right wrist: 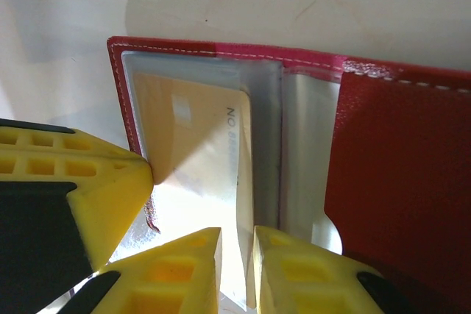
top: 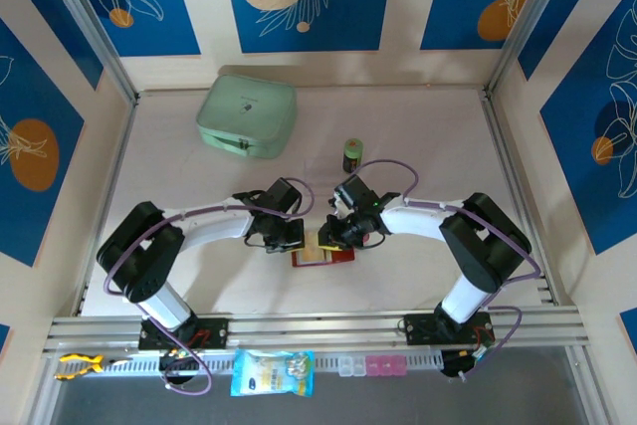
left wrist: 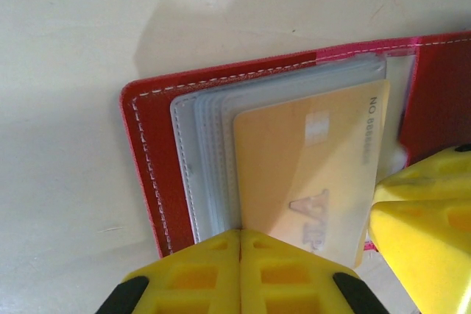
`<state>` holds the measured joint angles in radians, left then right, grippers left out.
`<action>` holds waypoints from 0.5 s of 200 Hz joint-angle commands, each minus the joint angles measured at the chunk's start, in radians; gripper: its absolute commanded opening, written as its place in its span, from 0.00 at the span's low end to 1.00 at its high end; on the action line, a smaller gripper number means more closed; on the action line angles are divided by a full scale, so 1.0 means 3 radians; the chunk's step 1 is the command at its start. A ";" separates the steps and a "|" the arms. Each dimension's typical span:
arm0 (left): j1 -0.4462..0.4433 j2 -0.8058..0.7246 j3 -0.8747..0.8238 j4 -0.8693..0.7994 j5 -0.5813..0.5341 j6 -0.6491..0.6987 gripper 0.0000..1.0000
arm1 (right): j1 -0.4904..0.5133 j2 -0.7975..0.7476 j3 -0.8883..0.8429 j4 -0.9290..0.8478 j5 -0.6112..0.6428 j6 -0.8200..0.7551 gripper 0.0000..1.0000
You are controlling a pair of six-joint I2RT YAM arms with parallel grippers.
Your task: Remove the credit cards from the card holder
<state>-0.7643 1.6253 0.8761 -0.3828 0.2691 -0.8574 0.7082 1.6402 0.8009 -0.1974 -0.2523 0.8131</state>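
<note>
On pale table (top: 169, 166), holder (top: 338, 257) seemingly open.

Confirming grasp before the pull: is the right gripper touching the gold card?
Touching. Right wrist view: the gold card runs down between the fingers of the right gripper, with one against it and a gap still between them.

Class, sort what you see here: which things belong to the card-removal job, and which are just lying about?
Job in hand: card holder, credit card, left claw, right claw.
Lying about: mint-green case, green can, blue packet.
</note>
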 commanded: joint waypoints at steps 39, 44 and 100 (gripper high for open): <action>-0.0016 0.0017 -0.0032 -0.0110 -0.0005 0.0000 0.07 | -0.0009 -0.0101 -0.0003 -0.0131 0.0041 -0.0021 0.24; -0.0017 0.0017 -0.0032 -0.0110 -0.0002 0.0000 0.07 | -0.0014 -0.0113 0.0004 -0.0140 0.0040 -0.0025 0.24; -0.0016 0.0020 -0.0016 -0.0119 -0.0002 0.0005 0.07 | -0.0029 -0.0070 0.0030 -0.0059 -0.0058 -0.0012 0.22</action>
<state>-0.7643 1.6253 0.8761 -0.3828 0.2691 -0.8574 0.7063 1.6241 0.8009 -0.2131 -0.2405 0.8131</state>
